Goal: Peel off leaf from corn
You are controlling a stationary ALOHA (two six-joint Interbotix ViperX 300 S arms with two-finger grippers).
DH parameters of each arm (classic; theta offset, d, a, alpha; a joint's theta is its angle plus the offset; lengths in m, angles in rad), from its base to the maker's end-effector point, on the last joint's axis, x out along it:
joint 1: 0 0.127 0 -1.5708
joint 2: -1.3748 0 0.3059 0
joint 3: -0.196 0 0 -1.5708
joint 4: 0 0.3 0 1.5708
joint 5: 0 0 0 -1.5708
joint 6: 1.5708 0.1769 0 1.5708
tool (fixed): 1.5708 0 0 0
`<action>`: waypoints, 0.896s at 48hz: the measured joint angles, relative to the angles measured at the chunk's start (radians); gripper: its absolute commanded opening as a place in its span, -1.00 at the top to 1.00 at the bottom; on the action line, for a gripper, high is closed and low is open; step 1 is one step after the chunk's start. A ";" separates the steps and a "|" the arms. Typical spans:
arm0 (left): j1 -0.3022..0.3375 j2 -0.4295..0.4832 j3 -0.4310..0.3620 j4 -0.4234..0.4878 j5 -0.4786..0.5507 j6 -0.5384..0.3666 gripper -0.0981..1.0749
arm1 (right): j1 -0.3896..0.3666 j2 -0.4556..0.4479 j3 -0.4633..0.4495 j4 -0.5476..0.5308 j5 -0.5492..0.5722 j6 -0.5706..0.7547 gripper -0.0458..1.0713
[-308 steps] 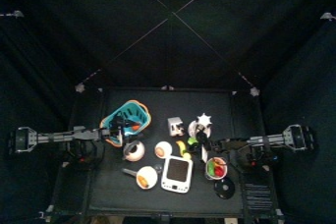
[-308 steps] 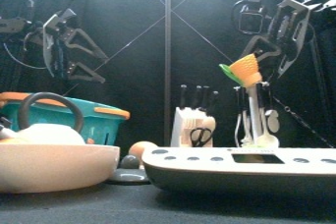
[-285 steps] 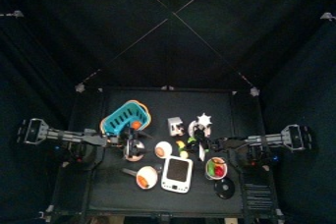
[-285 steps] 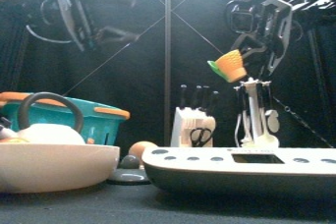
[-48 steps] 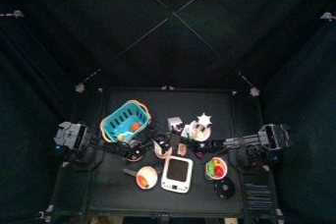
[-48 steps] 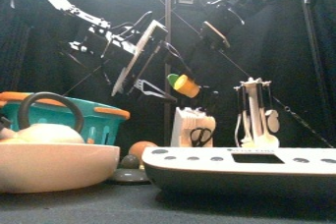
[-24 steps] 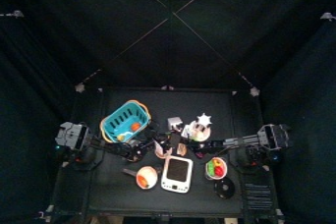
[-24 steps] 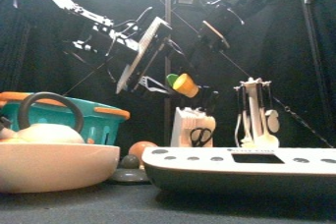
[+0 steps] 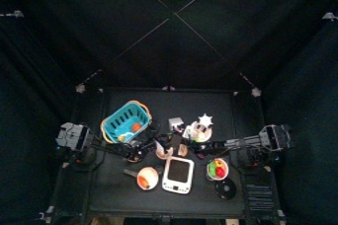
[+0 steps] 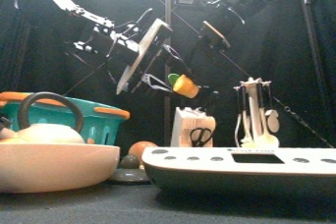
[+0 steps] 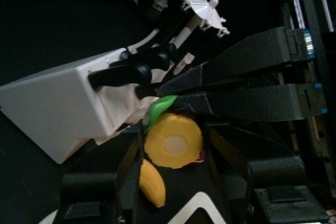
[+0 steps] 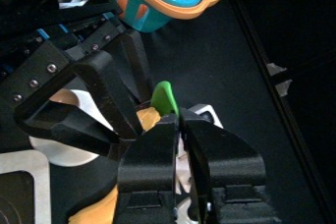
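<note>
One small yellow corn [image 10: 186, 86] with green leaf [image 12: 161, 97] hung above the table, clamped in the right gripper [image 12: 168, 138], between the left gripper's [image 11: 168, 149] spread jaws.

Corn [image 10: 186, 85] showing only as small yellow blob with green tip in front view; cob's far end sitting hidden behind right gripper [image 12: 175, 144] jaws in right wrist view. Leaf [image 12: 161, 97] poking out partly. Top view too small for telling corn from arms. Scale [image 10: 250, 164] getting cut off by front view's right edge.
</note>
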 measured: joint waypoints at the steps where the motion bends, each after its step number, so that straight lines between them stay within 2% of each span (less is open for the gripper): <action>1: 0.002 -0.002 0.002 0.000 0.002 0.002 -0.39 | 0.000 -0.002 0.000 0.000 0.002 -0.002 0.12; 12: 0.002 -0.020 0.021 0.038 0.071 0.002 -0.39 | 0.005 0.000 0.000 0.003 0.026 0.011 0.12; 25: -0.003 -0.049 0.028 0.066 0.115 0.003 -0.38 | 0.041 -0.005 0.003 -0.041 0.075 0.103 0.12; 36: -0.009 -0.069 0.035 0.097 0.115 0.003 -0.37 | 0.091 -0.055 0.038 -0.095 0.126 0.192 0.12; 43: -0.014 -0.075 0.069 0.110 0.124 0.002 -0.37 | 0.100 -0.107 0.077 -0.121 0.158 0.244 0.12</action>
